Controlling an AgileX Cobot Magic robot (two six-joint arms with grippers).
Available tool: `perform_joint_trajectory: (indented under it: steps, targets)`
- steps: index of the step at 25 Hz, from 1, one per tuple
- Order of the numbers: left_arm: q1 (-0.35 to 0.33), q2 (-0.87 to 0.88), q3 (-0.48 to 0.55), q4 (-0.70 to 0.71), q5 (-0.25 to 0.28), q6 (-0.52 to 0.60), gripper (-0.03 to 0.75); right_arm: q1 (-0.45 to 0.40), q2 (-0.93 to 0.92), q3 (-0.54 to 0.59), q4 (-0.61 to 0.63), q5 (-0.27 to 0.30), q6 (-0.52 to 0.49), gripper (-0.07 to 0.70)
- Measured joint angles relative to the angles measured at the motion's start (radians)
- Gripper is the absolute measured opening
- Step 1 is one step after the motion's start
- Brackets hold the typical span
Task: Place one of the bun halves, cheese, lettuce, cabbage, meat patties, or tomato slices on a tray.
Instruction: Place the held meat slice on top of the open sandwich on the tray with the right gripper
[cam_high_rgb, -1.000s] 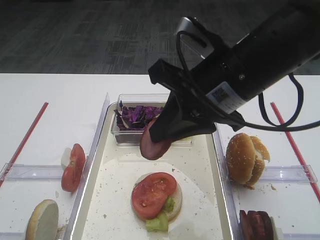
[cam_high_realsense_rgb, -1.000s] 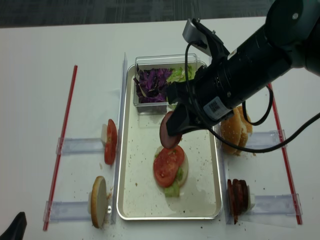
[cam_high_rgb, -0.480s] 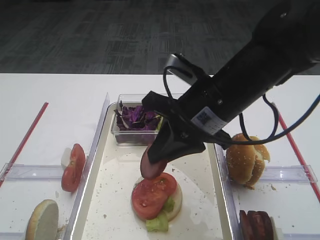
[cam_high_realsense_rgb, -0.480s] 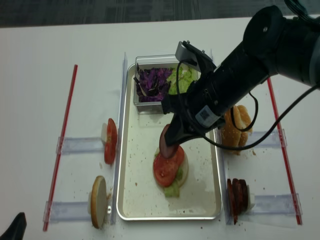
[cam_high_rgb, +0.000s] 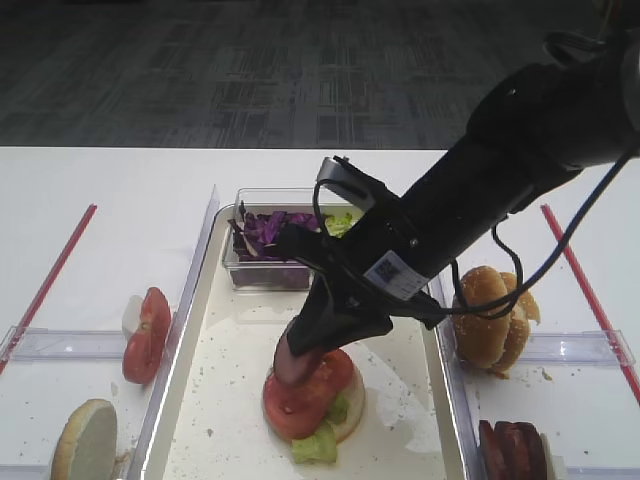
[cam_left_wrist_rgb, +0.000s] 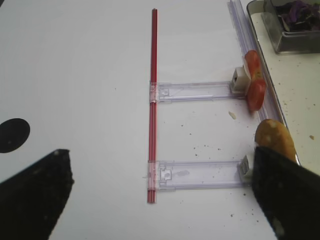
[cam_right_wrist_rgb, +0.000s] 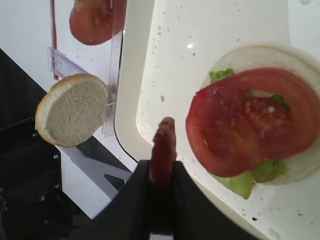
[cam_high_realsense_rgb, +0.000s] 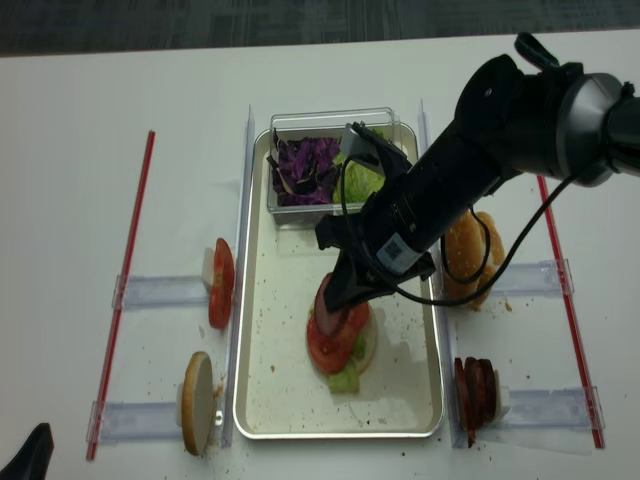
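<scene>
Gripping a thin round pinkish-brown meat patty (cam_right_wrist_rgb: 163, 150) edge-on, the right gripper (cam_high_rgb: 300, 355) has its black jaws clamped on the disc's upper part. We see the patty above the long cream-white metal-rimmed tray (cam_high_realsense_rgb: 270, 400), its free edge at the rim of the bright red tomato slice (cam_right_wrist_rgb: 250, 122) that lies over light green lettuce (cam_right_wrist_rgb: 237, 182) on a pale bun half (cam_high_realsense_rgb: 366, 345). Whether patty and tomato touch, we cannot tell. Left gripper (cam_left_wrist_rgb: 160, 200): dark fingers (cam_left_wrist_rgb: 35, 195) spread wide apart, empty.

Lab-style robot test bench.
White table (cam_high_realsense_rgb: 60, 180) marked with red strips (cam_high_realsense_rgb: 128, 270), clear plastic holders (cam_left_wrist_rgb: 192, 91), grey carpet-tiled floor (cam_high_rgb: 200, 70) behind.
</scene>
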Motion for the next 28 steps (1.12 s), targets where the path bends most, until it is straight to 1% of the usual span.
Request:
perform_joint_trajectory:
  steps: [12, 25, 27, 28]
  targets:
    - [0.000, 0.000, 0.000, 0.000, 0.000, 0.000, 0.671, 0.000, 0.079, 0.000, 0.039, -0.012, -0.057, 0.111]
    - [0.000, 0.000, 0.000, 0.000, 0.000, 0.000, 0.671, 0.000, 0.095, 0.000, 0.043, -0.016, -0.067, 0.111]
    - [0.000, 0.000, 0.000, 0.000, 0.000, 0.000, 0.671, 0.000, 0.095, 0.000, 0.043, -0.016, -0.067, 0.129]
    - [0.000, 0.000, 0.000, 0.000, 0.000, 0.000, 0.671, 0.000, 0.095, 0.000, 0.043, -0.016, -0.067, 0.153]
